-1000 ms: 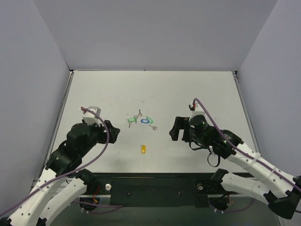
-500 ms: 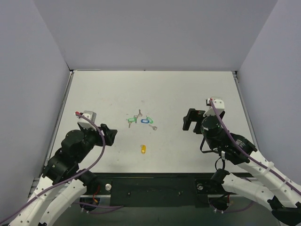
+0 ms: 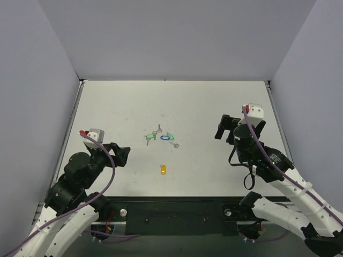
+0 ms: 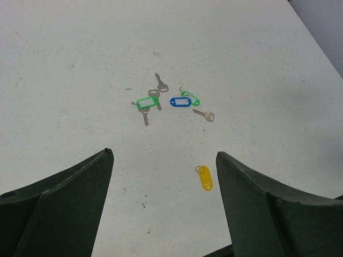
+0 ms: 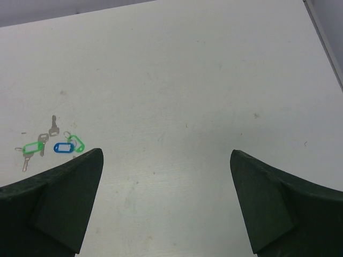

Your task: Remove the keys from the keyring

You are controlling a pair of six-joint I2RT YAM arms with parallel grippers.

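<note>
Left tool (image 3: 124, 156), right tool (image 3: 222, 127) withdrawn; keyring (image 3: 163, 169) between.

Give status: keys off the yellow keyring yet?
Done, apparently: the yellow keyring lies alone, its ring bare. Loose keys lie by the green key tags and blue key tag. In hand: nothing; left gripper and right gripper are open, empty. Left: nothing evident.
</note>
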